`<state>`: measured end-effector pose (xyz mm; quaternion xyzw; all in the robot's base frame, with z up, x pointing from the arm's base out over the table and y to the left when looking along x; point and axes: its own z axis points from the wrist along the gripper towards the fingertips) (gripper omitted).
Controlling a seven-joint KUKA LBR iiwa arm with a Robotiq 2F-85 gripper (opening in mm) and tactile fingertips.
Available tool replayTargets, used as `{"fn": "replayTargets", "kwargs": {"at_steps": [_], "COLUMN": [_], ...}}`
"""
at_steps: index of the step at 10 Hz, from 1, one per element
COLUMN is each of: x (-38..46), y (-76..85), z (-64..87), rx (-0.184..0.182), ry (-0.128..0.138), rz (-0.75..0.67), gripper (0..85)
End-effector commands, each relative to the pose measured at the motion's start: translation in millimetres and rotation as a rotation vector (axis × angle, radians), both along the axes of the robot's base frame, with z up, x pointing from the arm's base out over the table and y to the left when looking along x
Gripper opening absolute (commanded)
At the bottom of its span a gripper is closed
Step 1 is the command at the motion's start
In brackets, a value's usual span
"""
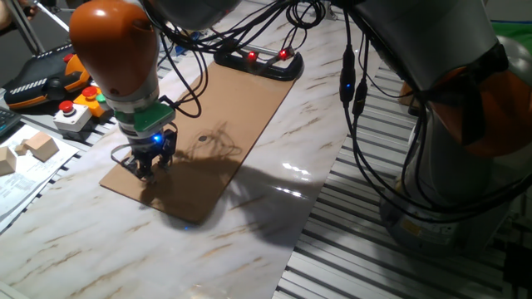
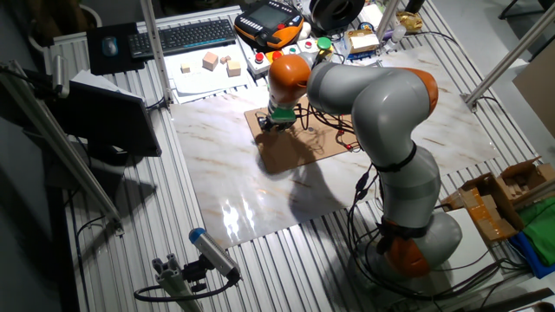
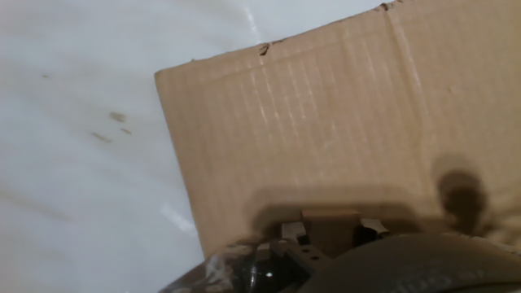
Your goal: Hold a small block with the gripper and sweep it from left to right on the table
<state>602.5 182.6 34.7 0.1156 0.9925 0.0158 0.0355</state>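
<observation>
The small black two-finger end effector [image 1: 148,166], blue light glowing under its green ring, stands upright at the tip of the orange-brown and grey robot arm [image 1: 116,50], its fingertips down at the near-left corner of the flat brown cardboard sheet [image 1: 224,124]. That sheet lies on the glossy white marble-patterned worktop [image 1: 125,249], which has brown veins and ribbed metal slats along its edge.

In the hand view a tiny brown wooden cube [image 3: 330,225] — almost the same colour as the cardboard — sits between the dark fingers [image 3: 293,232], which appear to be closed onto it from either side. It rests low against the cardboard sheet [image 3: 326,114], at about 6 o'clock in that picture, with the sheet's corner off toward 10 o'clock and bare white worktop [image 3: 81,122] beyond. From the fixed views the cube itself is hidden behind the fingers.

A black power strip with red lights [image 1: 258,60] sits at the sheet's far end, toward 1–2 o'clock from the end effector. At 9 o'clock, off the marble, pale wooden blocks [image 1: 37,147] lie on white paper — well apart from the arm. Black cables [image 1: 349,91] hang down from the arm's upper body.
</observation>
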Motion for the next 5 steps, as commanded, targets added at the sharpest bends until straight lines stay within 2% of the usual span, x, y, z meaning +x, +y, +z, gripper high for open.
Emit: {"fn": "replayTargets", "kwargs": {"at_steps": [1,5], "x": [-0.5,-2.7], "y": [0.8,6.4], "z": [-0.3,-1.7], "rx": [0.0,-0.005], "ry": [0.0,0.0], "rz": [0.002,0.002], "gripper": [0.7,0.7]}}
